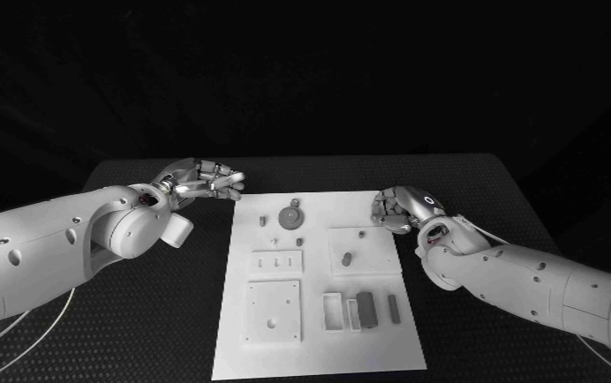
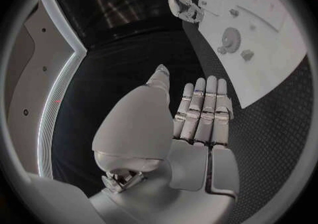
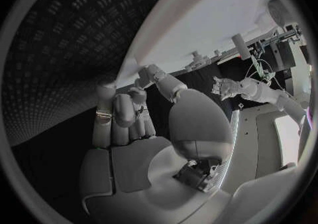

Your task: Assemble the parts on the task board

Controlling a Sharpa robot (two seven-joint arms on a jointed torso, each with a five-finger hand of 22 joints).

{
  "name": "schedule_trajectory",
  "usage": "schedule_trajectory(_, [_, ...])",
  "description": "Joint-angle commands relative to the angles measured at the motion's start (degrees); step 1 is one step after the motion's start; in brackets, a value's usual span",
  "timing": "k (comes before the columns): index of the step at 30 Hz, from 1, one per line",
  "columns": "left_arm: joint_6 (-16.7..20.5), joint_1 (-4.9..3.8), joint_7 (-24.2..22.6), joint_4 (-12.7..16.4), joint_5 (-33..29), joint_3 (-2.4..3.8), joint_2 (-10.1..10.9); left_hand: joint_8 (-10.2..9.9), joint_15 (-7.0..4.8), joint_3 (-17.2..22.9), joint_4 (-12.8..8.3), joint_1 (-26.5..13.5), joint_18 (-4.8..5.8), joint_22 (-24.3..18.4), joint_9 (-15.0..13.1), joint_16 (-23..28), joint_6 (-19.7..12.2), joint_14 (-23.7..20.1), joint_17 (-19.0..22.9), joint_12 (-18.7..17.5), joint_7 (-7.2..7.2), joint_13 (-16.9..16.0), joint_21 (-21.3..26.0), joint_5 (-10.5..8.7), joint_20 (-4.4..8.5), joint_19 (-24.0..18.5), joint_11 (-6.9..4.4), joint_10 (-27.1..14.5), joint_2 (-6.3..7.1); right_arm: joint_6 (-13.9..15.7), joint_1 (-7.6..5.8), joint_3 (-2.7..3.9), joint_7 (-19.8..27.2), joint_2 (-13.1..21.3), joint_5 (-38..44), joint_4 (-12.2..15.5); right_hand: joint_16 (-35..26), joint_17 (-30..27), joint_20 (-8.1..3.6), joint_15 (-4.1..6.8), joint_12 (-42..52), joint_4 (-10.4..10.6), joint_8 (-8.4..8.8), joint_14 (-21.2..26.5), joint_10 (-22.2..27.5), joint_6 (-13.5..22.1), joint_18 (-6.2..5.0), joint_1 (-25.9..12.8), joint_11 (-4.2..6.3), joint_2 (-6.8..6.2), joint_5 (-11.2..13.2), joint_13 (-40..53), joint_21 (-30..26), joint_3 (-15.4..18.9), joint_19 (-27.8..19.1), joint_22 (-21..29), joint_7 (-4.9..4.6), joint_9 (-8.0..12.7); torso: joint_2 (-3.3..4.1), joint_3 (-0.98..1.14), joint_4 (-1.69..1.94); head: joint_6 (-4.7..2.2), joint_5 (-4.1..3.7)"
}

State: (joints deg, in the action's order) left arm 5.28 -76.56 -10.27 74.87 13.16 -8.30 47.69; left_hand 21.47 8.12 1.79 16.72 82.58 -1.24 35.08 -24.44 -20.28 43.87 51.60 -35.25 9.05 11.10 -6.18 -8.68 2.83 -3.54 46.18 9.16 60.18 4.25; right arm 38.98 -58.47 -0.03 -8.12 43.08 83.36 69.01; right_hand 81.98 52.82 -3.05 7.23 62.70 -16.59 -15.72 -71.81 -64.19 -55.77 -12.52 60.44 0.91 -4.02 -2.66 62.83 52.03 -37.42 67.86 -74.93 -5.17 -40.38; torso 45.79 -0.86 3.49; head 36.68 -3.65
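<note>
You face a black desk point(image 1: 153, 312) with a dimpled, textured top, set against a dark backdrop.

Lab: black-draped robot table point(image 1: 153, 180)

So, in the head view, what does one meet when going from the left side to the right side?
Left arm → left hand → task board with its gear → right hand → right arm.
</note>
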Motion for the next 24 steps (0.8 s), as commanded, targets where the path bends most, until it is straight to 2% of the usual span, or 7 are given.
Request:
schedule_trajectory(1, [0.8,-0.03,1.4,0.0,3.1,0.04,-0.2,0.6,-1.10,-0.3,0.0,-1.2,-1.25,0.4,-0.1,-1.4,1.4,2.3,-1.2,1.3,-0.15,-1.0,-0.9,0.01,0.78,2.0,-1.17,2.5,-0.35,-2.1,-1.64,0.17,0.3,-0.3,0.5,0.5,-0.1,0.1,0.30,-0.34,0.1,0.1,-0.35,-0.2,-0.2,-1.0,-2.48,0.4,-0.09,0.12,-0.2,0.1,0.3,-0.2,0.1,-1.2,-0.39,-0.1,-0.03,0.00,0.00,-0.19,0.05])
schedule_trajectory(6, [0.8,-0.03,4.1,0.2,6.1,0.05,-0.6,1.0,-2.75,-0.5,0.0,-2.7,-1.48,0.9,-0.1,-3.4,3.5,5.2,-3.3,3.1,-1.00,-2.7,-2.0,-0.01,1.97,4.7,-2.73,5.5,-0.58,-4.2,-4.04,0.16,-0.3,-0.9,1.3,1.8,-0.1,0.1,0.30,-0.29,0.1,0.1,-0.38,-0.3,-0.3,-1.3,-2.48,0.3,-0.02,-0.02,-0.2,0.1,0.3,-0.1,0.1,-1.2,-0.31,-0.1,-0.06,-0.04,-0.03,-0.54,0.01])
schedule_trajectory(9, [-1.0,-0.04,4.5,1.0,8.2,0.06,-0.8,1.1,-3.65,0.2,0.0,-0.4,-1.24,1.1,0.1,-4.6,5.2,6.4,-5.4,4.1,-1.66,-4.5,-2.5,0.21,2.81,6.3,-3.55,6.8,-0.40,-7.0,-5.58,0.16,-0.7,-1.1,1.1,3.5,-0.1,0.1,0.34,-0.25,0.1,0.3,-0.36,-0.3,-0.3,-1.5,-2.48,-0.1,0.02,-0.35,-0.2,0.1,0.4,0.0,0.1,-1.2,-0.26,-0.1,-0.05,-0.05,0.06,-0.75,0.07])
schedule_trajectory(12, [-1.8,-0.04,4.4,2.3,8.2,0.07,-1.0,0.8,-3.76,1.0,-0.2,2.1,-0.75,1.3,0.4,-5.4,6.2,6.0,-6.5,4.8,-2.17,-6.0,-2.5,0.70,3.37,6.6,-4.18,7.8,0.16,-8.5,-6.99,0.17,-1.1,-1.2,1.5,5.4,0.0,0.2,0.40,-0.19,0.1,0.7,-0.36,-0.3,-0.4,-1.9,-2.48,-0.7,0.09,-0.67,-0.2,0.1,0.5,0.1,0.1,-1.2,-0.18,-0.1,-0.14,-0.05,0.08,-0.77,0.16])
schedule_trajectory(15, [-1.0,-0.04,4.9,3.5,8.2,0.07,-1.2,0.6,-3.75,1.0,-0.1,2.5,-0.29,1.4,0.7,-6.0,7.0,5.7,-7.2,4.9,-2.51,-7.0,-2.5,0.71,3.77,6.8,-4.30,8.0,0.02,-10.2,-8.38,0.17,-1.7,-1.5,2.0,6.9,0.0,0.2,0.39,-0.16,0.1,0.7,-0.38,-0.3,-0.4,-2.0,-2.48,-0.7,0.13,-0.70,-0.2,0.1,0.5,0.1,0.1,-1.2,-0.14,-0.1,-0.25,-0.09,0.05,-1.17,0.31])
schedule_trajectory(19, [2.3,-0.04,6.3,5.0,7.3,0.07,-1.8,0.0,-3.84,0.4,0.0,0.8,0.29,1.6,1.1,-6.6,7.5,5.4,-7.9,4.7,-2.27,-8.2,-2.5,0.21,4.36,7.0,-4.32,7.8,-0.32,-13.2,-9.40,0.16,-2.5,-2.0,2.9,9.4,0.0,0.3,0.40,-0.14,0.1,0.7,-0.38,-0.4,-0.4,-2.1,-2.48,-0.8,0.15,-0.73,-0.2,0.1,0.5,0.0,0.1,-1.2,-0.12,-0.1,-0.32,-0.12,-0.02,-1.55,0.64])
schedule_trajectory(24, [9.5,-0.02,9.6,8.8,6.0,0.03,-2.1,-1.1,-3.68,-0.7,0.0,-1.7,0.81,1.7,1.7,-6.6,6.5,4.8,-8.1,3.6,-1.62,-8.8,-2.2,0.04,4.62,6.7,-3.48,5.9,0.84,-14.7,-9.44,0.14,-2.8,-2.9,3.0,12.6,0.0,0.2,0.40,-0.11,0.1,0.7,-0.38,-0.3,-0.4,-2.2,-2.48,-0.9,0.19,-0.95,-0.2,0.1,0.5,0.0,0.1,-1.2,-0.07,-0.1,-0.56,-0.23,-0.15,-1.69,2.44])
